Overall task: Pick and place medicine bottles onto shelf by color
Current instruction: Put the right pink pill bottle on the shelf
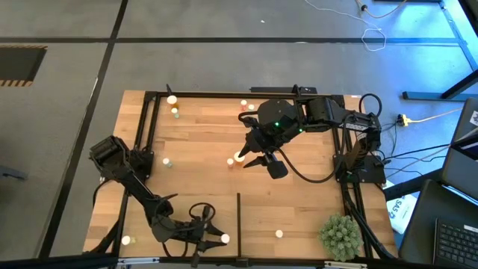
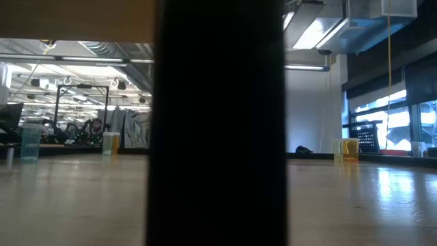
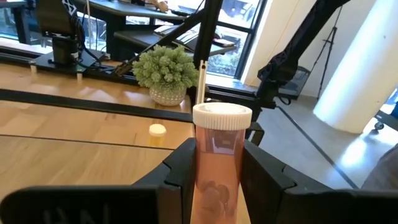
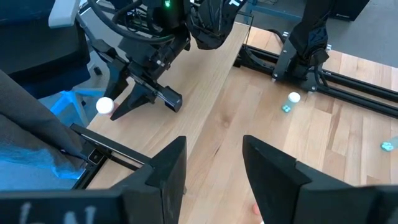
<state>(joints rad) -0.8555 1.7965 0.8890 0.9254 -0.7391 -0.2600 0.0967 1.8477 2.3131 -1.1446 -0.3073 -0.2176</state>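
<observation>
1. Beyond the tabletop point(image 1: 291, 209) lies a grey floor with cables, and the low view shows a large workshop room with bright windows, partly blocked by a dark upright post point(image 2: 217, 123).
2. The left jaws point(image 3: 214, 168) sit at the near edge of the tabletop and are clamped on a pink-red medicine bottle point(image 3: 217, 162) with a white cap, held upright between them.
3. Seen from above, that white cap point(image 1: 224, 239) shows just at the tip of the left jaws point(image 1: 216, 237).
4. Ahead of the left jaws, a capped bottle point(image 3: 157, 130) stands on the pale shelf board point(image 1: 299, 224), and farther on is a spiky green plant ball point(image 3: 165, 68) in a pot.
5. A thin dark divider point(image 1: 238, 217) stands on the board, just beside the left jaws.
6. The right jaws point(image 1: 250, 158) hang over the middle of the tabletop, standing apart and holding nothing.
7. One small bottle point(image 1: 239, 158) stands right between the right jaws' tips, and another point(image 1: 230, 161) just beside them.
8. Farther from the right jaws, more bottles point(image 1: 172, 99) are scattered near the far edge, and one greenish bottle point(image 1: 167, 161) stands towards the left arm.
9. The right wrist view shows two small greenish bottles point(image 4: 291, 101) on the wood beyond the right jaws point(image 4: 214, 171).
</observation>
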